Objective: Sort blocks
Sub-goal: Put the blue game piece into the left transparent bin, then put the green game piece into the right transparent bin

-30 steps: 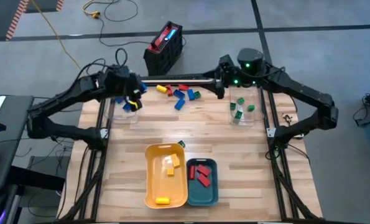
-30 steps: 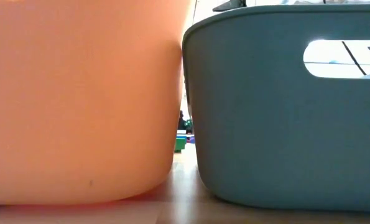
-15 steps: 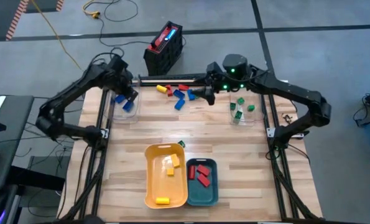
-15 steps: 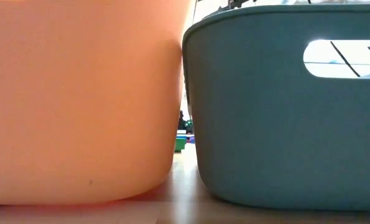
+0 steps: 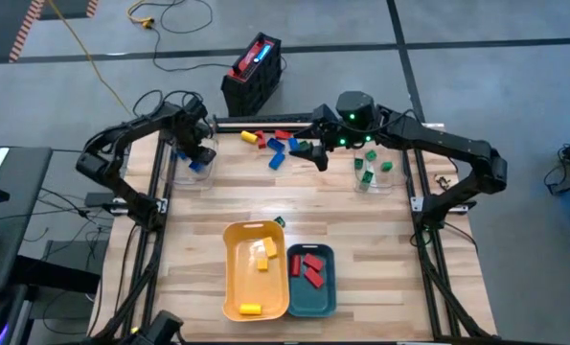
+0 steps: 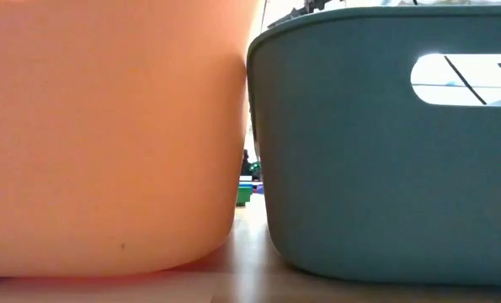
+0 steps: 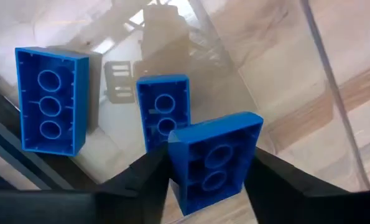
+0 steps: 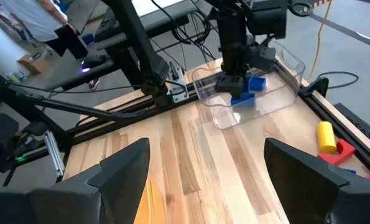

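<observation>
While the left end effector (image 7: 206,186) hangs nearly straight down over the clear container (image 5: 194,167), fingers around a blue block (image 7: 214,158), we should let go fully, then lift straight off. Farther across the surface (image 5: 361,240), the right end effector (image 5: 315,154) reaches high, open, near the loose blocks (image 5: 275,144).

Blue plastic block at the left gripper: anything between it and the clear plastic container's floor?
Partly. A second blue block lies on the clear plastic container's floor beneath the blue plastic block in the left gripper; a third blue block lies aside.
</observation>
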You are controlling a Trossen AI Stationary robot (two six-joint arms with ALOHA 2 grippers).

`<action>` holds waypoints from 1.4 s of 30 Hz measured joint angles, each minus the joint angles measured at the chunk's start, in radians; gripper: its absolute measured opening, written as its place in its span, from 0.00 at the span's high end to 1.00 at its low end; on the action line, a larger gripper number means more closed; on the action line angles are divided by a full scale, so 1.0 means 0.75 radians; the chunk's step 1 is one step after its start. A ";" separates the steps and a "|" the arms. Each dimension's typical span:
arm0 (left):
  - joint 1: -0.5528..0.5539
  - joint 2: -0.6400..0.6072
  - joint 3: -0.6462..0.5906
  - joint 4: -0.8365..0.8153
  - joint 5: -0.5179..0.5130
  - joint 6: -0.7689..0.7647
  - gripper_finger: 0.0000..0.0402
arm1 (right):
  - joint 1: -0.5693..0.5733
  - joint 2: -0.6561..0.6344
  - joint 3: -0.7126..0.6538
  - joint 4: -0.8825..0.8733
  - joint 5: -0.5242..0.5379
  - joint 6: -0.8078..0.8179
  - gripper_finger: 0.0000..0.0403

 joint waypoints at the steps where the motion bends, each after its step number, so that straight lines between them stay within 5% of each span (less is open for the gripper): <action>1: 0.000 0.000 0.000 -0.001 -0.004 0.004 0.48 | 0.000 0.000 0.000 -0.012 0.000 0.000 0.18; 8: 0.000 -0.073 0.003 -0.005 -0.039 0.032 0.31 | -0.013 0.000 0.000 -0.047 0.000 -0.046 0.18; 18: -0.173 -0.257 0.188 0.190 -0.040 0.198 0.33 | -0.131 0.003 0.000 -0.054 0.004 -0.060 0.18; 31: -0.274 0.230 0.613 0.144 0.329 0.622 0.38 | -0.177 0.003 0.001 -0.261 -0.006 -0.023 0.18; 42: -0.286 0.458 0.695 0.073 0.355 0.827 0.38 | -0.097 0.000 0.001 -0.384 0.028 0.021 0.18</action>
